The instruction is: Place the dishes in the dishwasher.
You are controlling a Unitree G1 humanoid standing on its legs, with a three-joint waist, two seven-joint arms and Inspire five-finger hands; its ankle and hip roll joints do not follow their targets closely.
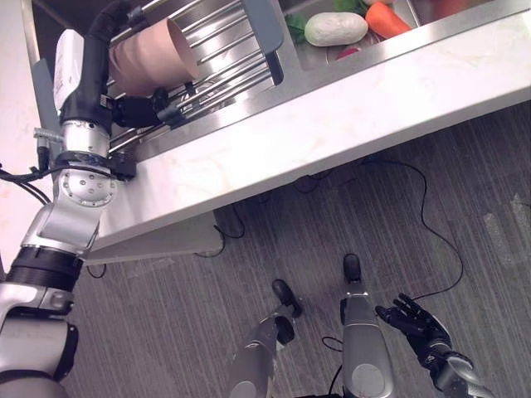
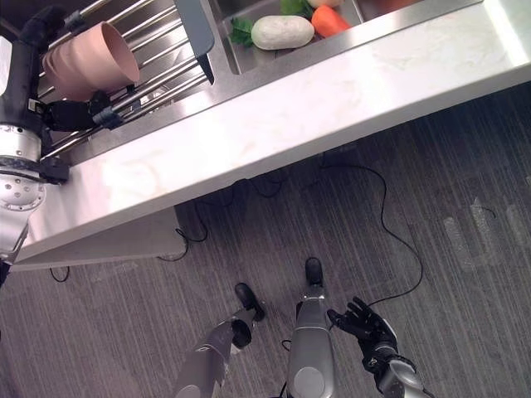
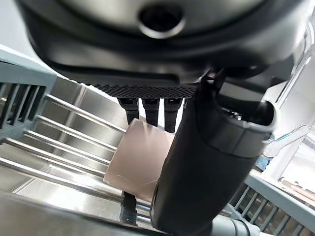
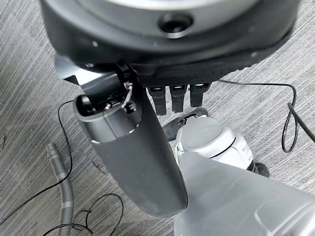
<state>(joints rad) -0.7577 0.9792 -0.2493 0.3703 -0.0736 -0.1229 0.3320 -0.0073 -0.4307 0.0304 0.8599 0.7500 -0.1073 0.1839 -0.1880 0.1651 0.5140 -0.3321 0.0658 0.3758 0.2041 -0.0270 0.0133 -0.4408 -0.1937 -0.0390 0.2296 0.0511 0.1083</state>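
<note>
Pale pink cup (image 1: 149,56), silver rack bars (image 1: 224,50), white marbled counter (image 1: 348,116), grey striped floor (image 1: 332,232).

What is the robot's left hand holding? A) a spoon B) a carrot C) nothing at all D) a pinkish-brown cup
C: the left hand is open beside a pinkish-brown cup over the metal rack; the carrot lies apart in the sink.

Matte pinkish-beige plastic cup (image 1: 151,56), tipped on its side, open mouth outward, above metal rack bars (image 1: 217,60), beside open left robot hand (image 1: 141,110)
</note>
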